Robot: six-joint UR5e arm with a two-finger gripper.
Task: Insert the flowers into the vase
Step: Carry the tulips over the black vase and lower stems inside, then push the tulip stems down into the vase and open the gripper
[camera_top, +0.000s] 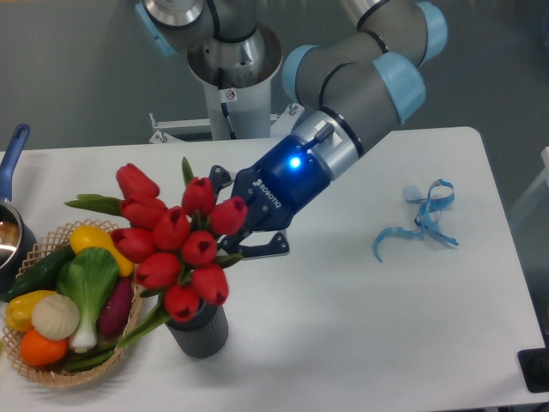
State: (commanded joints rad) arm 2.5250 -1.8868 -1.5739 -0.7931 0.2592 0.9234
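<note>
The flowers (176, 249) hang in the air over the left-centre of the table (369, 318), their red heads fanned toward ten o'clock and overlapping the right rim of the wicker basket (129, 330). The lowest heads cover the mouth of the vase (202, 330), which stands upright at six o'clock from the bunch. Only its ribbed lower wall shows, so I cannot tell whether any stem is inside the mouth.

The bunch's long axis runs from heads at the top to stems below, roughly upright. One green leaf or stem trails from below the heads toward eight o'clock, past the vase's left side and over the basket rim.

My gripper (249, 242) sits at three o'clock from the heads, with the stem end of the bunch between its fingers. The fingers appear closed down on the stems, though the heads hide the contact itself.

In my judgement the coming move turns on position: the stems point down below the heads, so the bunch needs only lining up over the vase mouth before lowering. Risk: the wide bunch may tip the small vase.
</note>
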